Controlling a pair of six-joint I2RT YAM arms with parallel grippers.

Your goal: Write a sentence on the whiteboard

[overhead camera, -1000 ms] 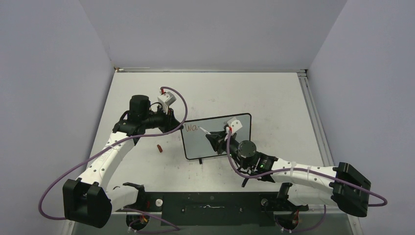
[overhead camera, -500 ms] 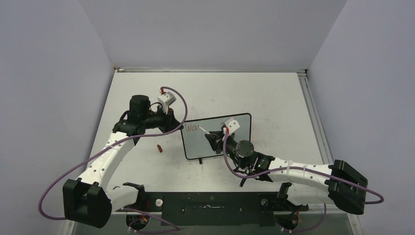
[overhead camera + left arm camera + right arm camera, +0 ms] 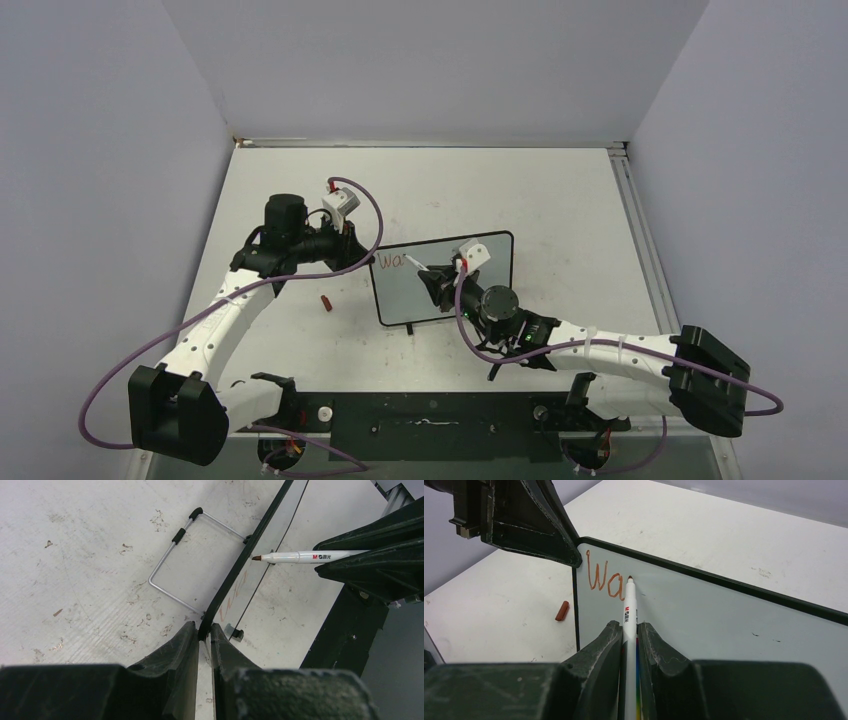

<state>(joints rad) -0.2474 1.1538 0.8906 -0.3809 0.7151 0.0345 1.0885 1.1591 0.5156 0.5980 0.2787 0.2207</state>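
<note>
Nudged slightly left vs 1 s ago, R gripper [image 3: 629, 630] stays clenched on marker [image 3: 629, 602], tip at whiteboard [image 3: 734, 630] standing mid table [image 3: 560, 200], just past sentence [image 3: 600, 577] start "Wa". Board prob. light, stiff, tippy; L gripper [image 3: 204, 629] clamps its left edge, a good hold spot.

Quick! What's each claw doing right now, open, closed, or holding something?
Left claw: closed on the edge of the whiteboard.
Right claw: closed, holding the marker.
</note>
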